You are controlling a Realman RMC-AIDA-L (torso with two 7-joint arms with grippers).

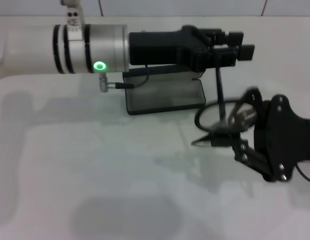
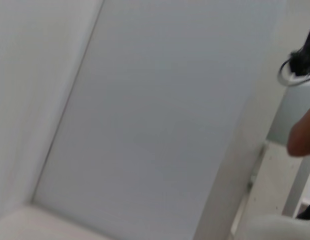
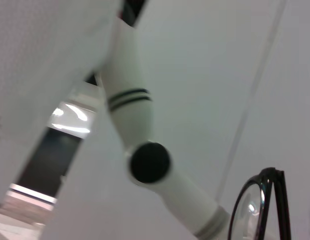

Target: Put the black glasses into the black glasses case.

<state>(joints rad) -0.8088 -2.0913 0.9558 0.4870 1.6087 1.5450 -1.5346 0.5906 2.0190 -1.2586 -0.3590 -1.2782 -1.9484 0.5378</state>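
The black glasses case (image 1: 165, 94) lies open on the white table at the back centre, its grey inside showing. My left gripper (image 1: 234, 49) hangs above the case's right end, and the arm hides the lid. My right gripper (image 1: 236, 132) is at the right, a little in front of the case's right end, shut on the black glasses (image 1: 211, 116). It holds them above the table with one temple arm pointing up toward the left gripper. The glasses also show in the left wrist view (image 2: 294, 76) and in the right wrist view (image 3: 265, 200).
The white and silver left forearm (image 1: 69, 42) stretches across the back of the table from the left. The white table (image 1: 94, 170) extends in front of the case. The left arm also shows in the right wrist view (image 3: 132, 105).
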